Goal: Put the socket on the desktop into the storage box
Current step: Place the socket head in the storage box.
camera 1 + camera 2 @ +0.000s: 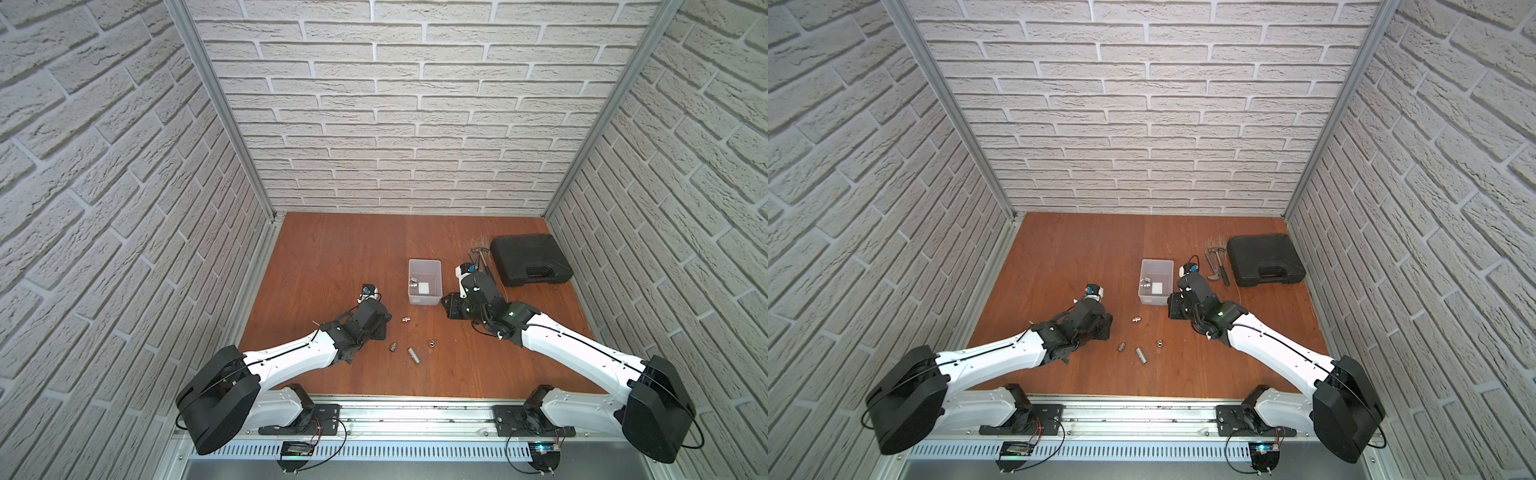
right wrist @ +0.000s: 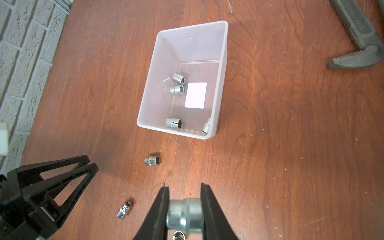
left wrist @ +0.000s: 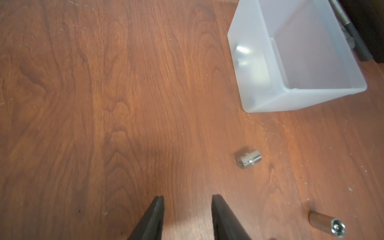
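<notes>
The right gripper (image 2: 185,187) pinched a chrome socket (image 2: 185,216) near the storage box (image 2: 158,83), likely needing a carry over its rim; the left gripper (image 3: 188,197) stood spread, empty.

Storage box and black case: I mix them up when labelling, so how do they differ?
The storage box is pale and translucent; the black case is black. The storage box is open-topped with sockets inside; the black case is shut, with a moulded handle. The storage box is smaller than the black case. Both rest on the desktop.
</notes>
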